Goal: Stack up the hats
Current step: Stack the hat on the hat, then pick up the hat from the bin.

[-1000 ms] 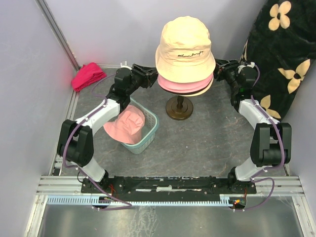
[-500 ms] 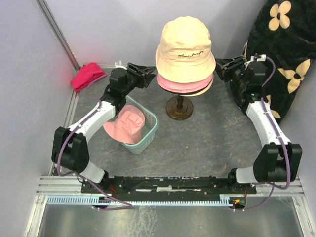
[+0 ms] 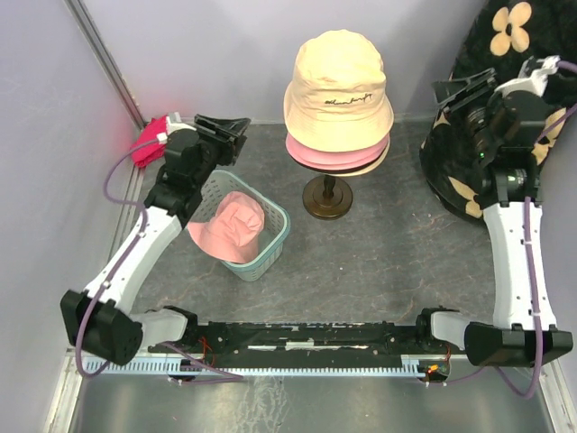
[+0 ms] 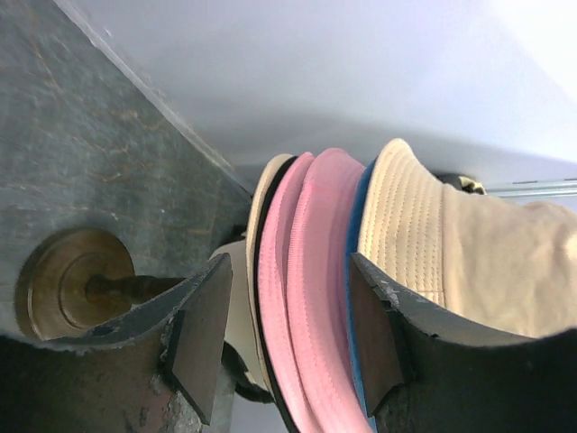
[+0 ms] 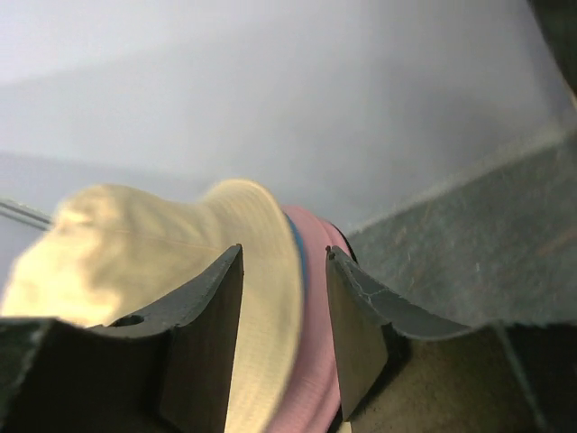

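Note:
A stack of hats sits on a stand at the back centre: a beige hat (image 3: 338, 86) on top, with pink brims (image 3: 335, 155) below it. In the left wrist view the stack shows pink brims (image 4: 315, 298), a thin blue edge (image 4: 356, 244), a black edge and the beige hat (image 4: 469, 262). Another pink hat (image 3: 233, 225) lies in a teal basket (image 3: 275, 236). My left gripper (image 3: 230, 129) (image 4: 288, 334) is open and empty, left of the stack and apart from it. My right gripper (image 3: 464, 90) (image 5: 284, 334) is open and empty, right of the stack, facing the beige hat (image 5: 135, 244).
The stand's round brass base (image 3: 327, 200) (image 4: 68, 289) rests on the grey mat. A magenta-red cloth bundle (image 3: 149, 144) lies at the back left, partly behind my left arm. A black flowered cloth (image 3: 514, 54) hangs at the back right behind my right arm.
Both arms have drawn back from the hat stack: the left gripper moved left, the right gripper moved right and up. The hats have not moved.

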`<state>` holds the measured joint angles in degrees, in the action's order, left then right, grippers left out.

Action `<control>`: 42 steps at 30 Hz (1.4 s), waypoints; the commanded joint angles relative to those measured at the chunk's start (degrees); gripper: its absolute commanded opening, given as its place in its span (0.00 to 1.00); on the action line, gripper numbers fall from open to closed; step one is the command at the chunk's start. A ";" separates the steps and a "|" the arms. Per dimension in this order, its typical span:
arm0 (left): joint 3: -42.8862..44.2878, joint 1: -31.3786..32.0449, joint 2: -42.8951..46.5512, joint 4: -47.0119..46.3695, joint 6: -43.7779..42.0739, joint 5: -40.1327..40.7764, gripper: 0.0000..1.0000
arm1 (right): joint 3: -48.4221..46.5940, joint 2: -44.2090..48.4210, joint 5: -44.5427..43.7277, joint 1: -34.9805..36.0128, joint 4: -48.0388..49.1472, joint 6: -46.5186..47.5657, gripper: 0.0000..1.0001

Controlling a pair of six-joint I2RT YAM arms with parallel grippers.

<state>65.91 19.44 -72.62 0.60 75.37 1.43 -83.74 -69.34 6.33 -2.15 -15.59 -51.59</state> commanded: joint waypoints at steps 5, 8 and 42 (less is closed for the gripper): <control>-3.03 -0.46 12.54 11.02 -4.47 15.53 0.64 | -24.92 -3.49 8.10 3.65 -5.81 17.19 0.50; -4.00 -0.46 15.79 13.87 -3.97 19.19 0.65 | -35.03 -7.69 7.28 12.64 -11.79 24.27 0.50; -7.91 -0.51 28.86 26.51 -2.43 35.70 0.75 | -28.71 -32.86 -2.34 58.80 -24.35 38.30 0.67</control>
<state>57.47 19.18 -43.48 27.66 73.65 34.33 -112.38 -100.90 2.07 56.42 -44.16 -10.33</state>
